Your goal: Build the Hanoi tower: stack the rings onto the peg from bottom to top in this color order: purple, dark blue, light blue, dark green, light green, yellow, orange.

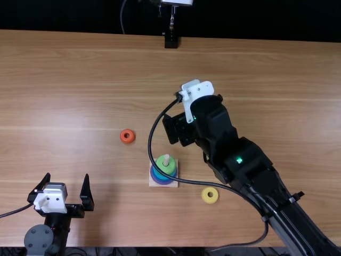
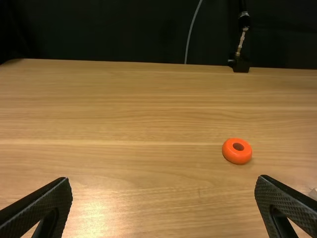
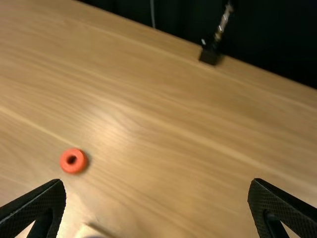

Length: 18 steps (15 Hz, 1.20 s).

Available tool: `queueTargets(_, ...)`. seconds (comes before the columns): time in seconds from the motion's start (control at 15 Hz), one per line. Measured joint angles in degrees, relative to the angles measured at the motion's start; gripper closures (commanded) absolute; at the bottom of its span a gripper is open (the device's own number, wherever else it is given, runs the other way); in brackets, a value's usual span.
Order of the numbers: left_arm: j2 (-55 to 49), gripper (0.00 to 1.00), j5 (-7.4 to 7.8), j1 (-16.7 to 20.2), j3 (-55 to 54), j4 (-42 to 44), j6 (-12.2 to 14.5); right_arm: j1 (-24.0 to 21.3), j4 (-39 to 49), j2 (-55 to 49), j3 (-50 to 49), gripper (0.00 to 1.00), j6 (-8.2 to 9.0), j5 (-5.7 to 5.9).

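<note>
In the top view my left gripper stands open at the near left, and in the left wrist view the left gripper has nothing between its fingers. My right gripper hangs above and beyond the peg; the right wrist view gives the right gripper as open and unloaded. A square base holds the peg, with a light green ring on top of blue ones. The orange ring lies left of my right gripper. A yellow ring lies right of the base.
A black cable from the right arm loops over the peg and base. At the table's far edge stands a small black mount. The right arm spans the near right part of the table.
</note>
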Motion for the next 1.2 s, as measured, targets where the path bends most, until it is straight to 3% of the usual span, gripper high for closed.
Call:
queueTargets(0.13, 0.0, 0.0, -0.02, 0.0, 0.0, 0.0, 0.0, -0.9, -3.4, -4.2, -4.4, 0.0, -0.02, 0.09)
queueTargets(0.2, 0.0, 0.0, -0.02, 0.0, 0.0, 0.0, 0.0, -0.9, -4.6, -7.3, -7.3, 0.0, 0.02, -0.59)
queueTargets(0.4, 0.0, 0.0, 0.0, 0.0, 0.0, 0.0, 0.0, -3.4, -4.8, -15.5, -17.6, 0.0, 0.15, -7.76)
queueTargets(0.6, 0.0, 0.0, -0.02, 0.0, 0.0, 0.0, 0.0, -4.6, -5.1, -16.9, -27.6, 0.0, 0.13, -10.25)
queueTargets(0.87, 0.0, 0.0, 0.0, 0.0, 0.0, 0.0, 0.0, -5.2, -5.6, -16.9, -33.0, 0.0, 0.13, -11.3)
queueTargets(1.2, 0.0, 0.0, -0.02, 0.0, 0.0, 0.0, 0.0, -5.2, -6.9, -16.9, -33.0, 0.0, 0.13, -11.5)
